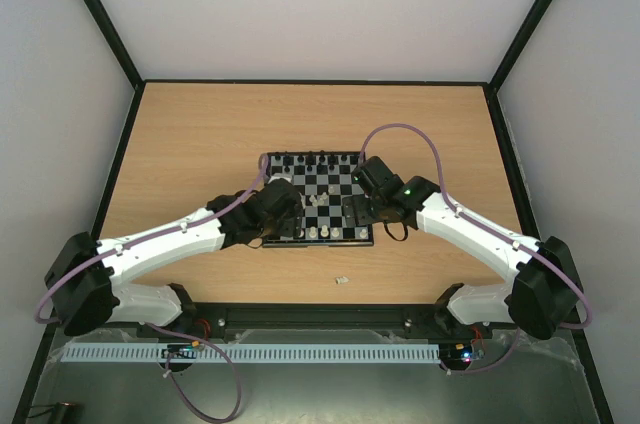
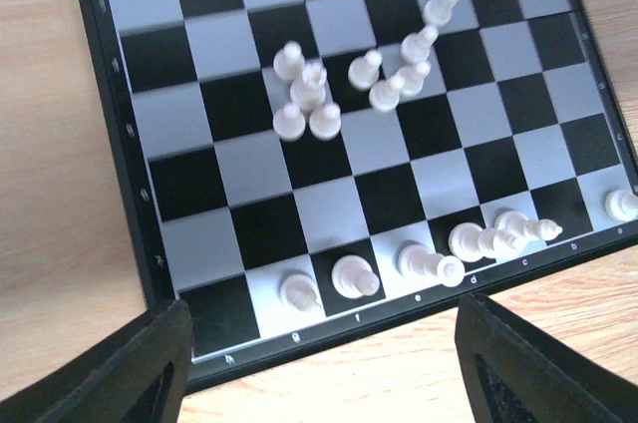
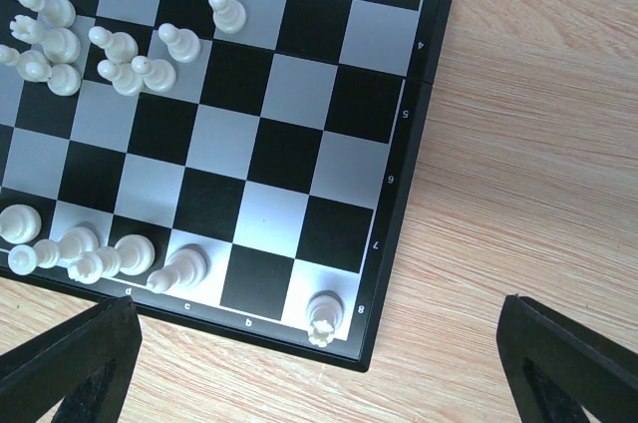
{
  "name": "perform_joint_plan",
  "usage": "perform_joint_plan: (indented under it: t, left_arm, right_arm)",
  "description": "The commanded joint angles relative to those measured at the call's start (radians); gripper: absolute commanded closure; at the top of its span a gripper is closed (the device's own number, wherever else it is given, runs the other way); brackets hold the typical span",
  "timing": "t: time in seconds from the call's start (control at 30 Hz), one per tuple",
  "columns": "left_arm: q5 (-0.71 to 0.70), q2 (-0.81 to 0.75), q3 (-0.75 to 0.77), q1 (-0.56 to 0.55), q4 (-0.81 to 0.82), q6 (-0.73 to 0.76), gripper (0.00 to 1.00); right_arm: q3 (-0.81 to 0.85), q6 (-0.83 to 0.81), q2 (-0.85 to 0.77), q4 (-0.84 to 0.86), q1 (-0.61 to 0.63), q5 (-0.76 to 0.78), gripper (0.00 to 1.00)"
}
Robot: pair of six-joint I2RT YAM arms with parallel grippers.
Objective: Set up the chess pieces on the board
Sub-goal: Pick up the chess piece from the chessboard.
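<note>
Several cream chess pieces (image 2: 349,84) are bunched mid-board (image 2: 261,230), at 12 o'clock from the left gripper (image 2: 321,358). Its jaws hang wide and empty, same as the right gripper (image 3: 319,358). My worry is that a finger going into that tight clump clips the neighbours and topples them.

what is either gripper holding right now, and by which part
Nothing: left gripper and right gripper both hang open and empty over the board.
</note>
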Motion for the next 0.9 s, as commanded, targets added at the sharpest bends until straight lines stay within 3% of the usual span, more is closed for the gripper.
perform_joint_plan:
  t: [0.0, 0.1, 0.33, 0.43, 0.57, 0.6, 0.63, 0.87]
  left_arm:
    - [-0.086, -0.037, 0.038, 0.003, -0.043, 0.001, 0.19]
    - [-0.089, -0.025, 0.037, 0.035, -0.012, 0.018, 0.02]
    - [-0.073, -0.005, 0.035, 0.153, 0.075, 0.062, 0.01]
    - [-0.05, -0.009, 0.033, 0.207, 0.119, 0.078, 0.0]
    - [-0.027, -0.023, 0.021, 0.257, 0.153, 0.095, 0.0]
    - [-0.024, -0.028, 0.016, 0.264, 0.157, 0.096, 0.0]
    - [-0.021, -0.035, 0.008, 0.271, 0.163, 0.096, 0.01]
    - [0.004, -0.106, -0.048, 0.315, 0.173, 0.095, 0.0]
  right_arm:
    - [0.01, -0.011, 0.019, -0.013, -0.004, -0.018, 0.02]
    - [0.023, -0.026, 0.049, 0.018, -0.004, -0.054, 0.01]
    - [0.111, -0.044, 0.157, 0.042, -0.003, -0.108, 0.02]
    - [0.153, -0.06, 0.192, 0.066, -0.003, -0.158, 0.16]
    - [0.219, -0.073, 0.257, 0.085, 0.003, -0.205, 0.44]
    - [0.239, -0.076, 0.282, 0.085, 0.008, -0.211, 0.56]
    - [0.26, -0.079, 0.308, 0.084, 0.014, -0.216, 0.6]
    - [0.414, -0.096, 0.495, 0.057, 0.076, -0.186, 0.62]
